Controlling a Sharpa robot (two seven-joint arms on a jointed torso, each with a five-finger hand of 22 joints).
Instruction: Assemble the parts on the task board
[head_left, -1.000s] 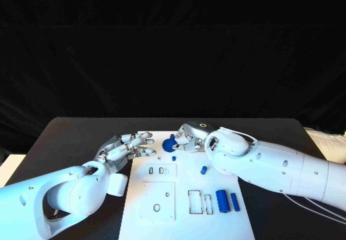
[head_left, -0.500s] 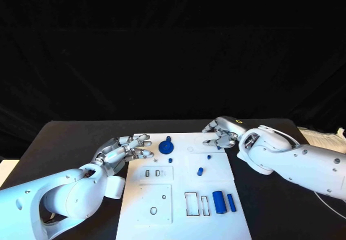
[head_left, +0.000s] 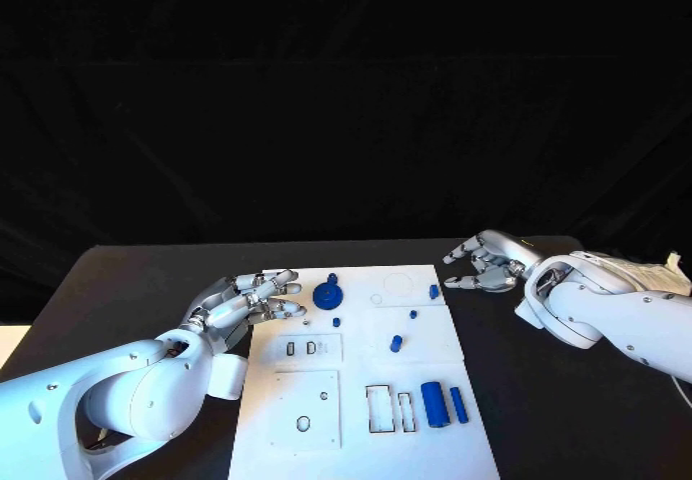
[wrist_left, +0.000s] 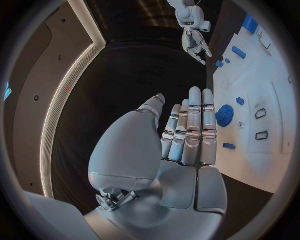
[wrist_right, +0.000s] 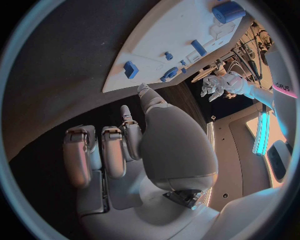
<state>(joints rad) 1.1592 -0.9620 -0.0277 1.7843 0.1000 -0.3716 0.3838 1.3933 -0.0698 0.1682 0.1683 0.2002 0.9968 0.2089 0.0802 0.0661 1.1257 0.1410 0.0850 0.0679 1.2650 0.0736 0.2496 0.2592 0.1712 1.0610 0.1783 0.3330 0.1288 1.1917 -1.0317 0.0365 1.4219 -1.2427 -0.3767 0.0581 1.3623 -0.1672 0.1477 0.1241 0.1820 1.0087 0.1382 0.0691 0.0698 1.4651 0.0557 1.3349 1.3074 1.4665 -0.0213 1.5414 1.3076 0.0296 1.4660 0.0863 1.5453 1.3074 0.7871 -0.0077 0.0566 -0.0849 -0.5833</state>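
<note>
Head view looks down from above at the board (head_left: 368, 370) and both hands. Each wrist view sits close behind its own hand, facing along the fingers; all three share the board.

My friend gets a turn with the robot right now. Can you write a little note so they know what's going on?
Left hand: holds nothing, fingers spread, at the board's left edge beside the blue gear.
Right hand: holds nothing, fingers curled loosely, over the black table right of the board.
Parts: the gear lies near the board's far left; a small blue block sits near the far right edge; small pegs are scattered mid-board; two blue cylinders lie near the front.
Done: I can't tell which parts are fitted.
Left: the cylinders and pegs look loose, and the slots near the front look empty.
</note>
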